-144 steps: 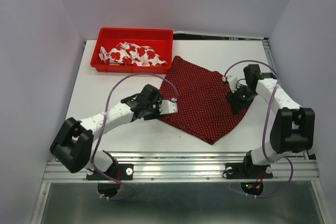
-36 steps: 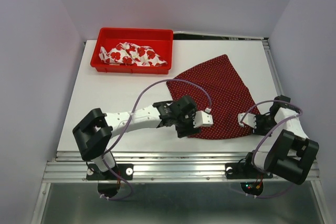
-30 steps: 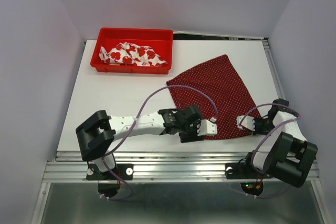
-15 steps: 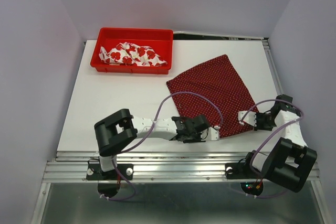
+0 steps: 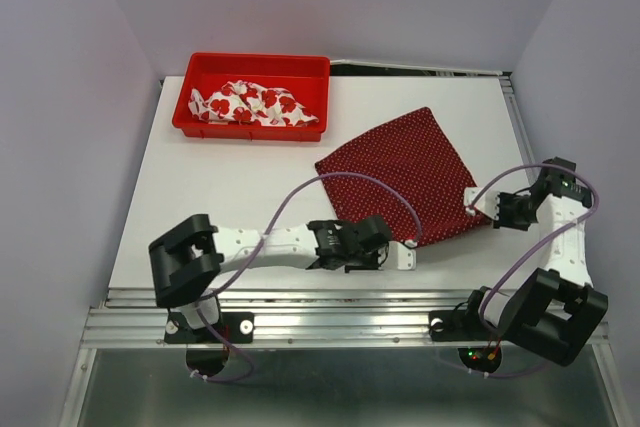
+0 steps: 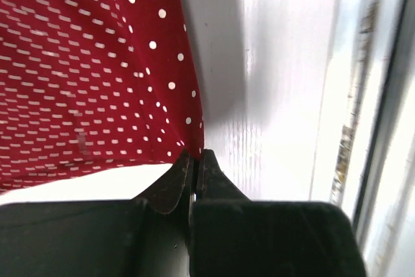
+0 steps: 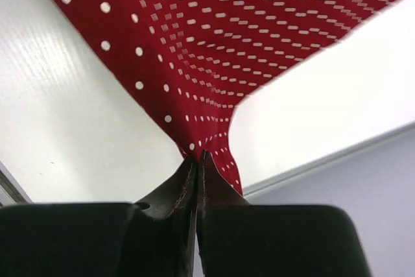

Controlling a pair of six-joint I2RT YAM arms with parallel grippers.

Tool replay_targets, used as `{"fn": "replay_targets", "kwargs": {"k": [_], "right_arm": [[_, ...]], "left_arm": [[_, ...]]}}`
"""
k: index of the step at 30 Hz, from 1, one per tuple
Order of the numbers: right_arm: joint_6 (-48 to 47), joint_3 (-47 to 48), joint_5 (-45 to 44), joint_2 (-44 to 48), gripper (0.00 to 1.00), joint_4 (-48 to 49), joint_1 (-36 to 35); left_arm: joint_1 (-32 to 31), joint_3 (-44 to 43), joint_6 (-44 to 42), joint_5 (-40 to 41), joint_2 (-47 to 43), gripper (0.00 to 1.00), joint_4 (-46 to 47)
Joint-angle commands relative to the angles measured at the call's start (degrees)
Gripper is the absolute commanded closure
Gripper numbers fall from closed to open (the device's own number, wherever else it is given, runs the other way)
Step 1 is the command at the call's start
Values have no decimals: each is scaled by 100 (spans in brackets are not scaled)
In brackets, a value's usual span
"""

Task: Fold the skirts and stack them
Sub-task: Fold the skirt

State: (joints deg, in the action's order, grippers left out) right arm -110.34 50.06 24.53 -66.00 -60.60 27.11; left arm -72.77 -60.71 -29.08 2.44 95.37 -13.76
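Gripping one polka-dot skirt [image 5: 400, 167], both pairs of jaws are closed; one flowered skirt [image 5: 250, 104] occupies one tray [image 5: 255, 133].

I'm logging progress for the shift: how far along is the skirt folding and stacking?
Done: no fold or stack visible. In hand: the dark red polka-dot cloth skirt lies spread on the white table, left pincer and right pincer each shut on a near corner. Left: fold it, then take the crumpled white red-flowered skirt from the red plastic tray, fold it and stack both.

Red dotted skirt [image 5: 400, 172] spread flat, flowered skirt [image 5: 250, 104] crumpled.
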Motion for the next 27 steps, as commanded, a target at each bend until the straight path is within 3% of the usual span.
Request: {"fn": "replay_targets", "kwargs": {"k": [1, 6, 10, 16, 21, 27], "right_arm": [[494, 792, 350, 201, 99, -593, 84], [935, 1444, 596, 105, 99, -515, 84], [761, 1717, 561, 78, 99, -532, 84], [760, 2033, 1263, 96, 99, -252, 84], [1313, 2034, 1563, -273, 99, 845, -109], [1683, 2069, 1555, -949, 99, 1716, -777]], "left_arm": [[-35, -2, 25, -533, -1028, 100, -443], [158, -152, 113, -823, -1398, 100, -838], [264, -240, 26, -1208, -1609, 100, -1111], [351, -424, 227, -1931, -1768, 100, -1331], [1641, -337, 631, -2439, -1601, 100, -945], [2302, -337, 570, -2590, -1425, 100, -769]]}}
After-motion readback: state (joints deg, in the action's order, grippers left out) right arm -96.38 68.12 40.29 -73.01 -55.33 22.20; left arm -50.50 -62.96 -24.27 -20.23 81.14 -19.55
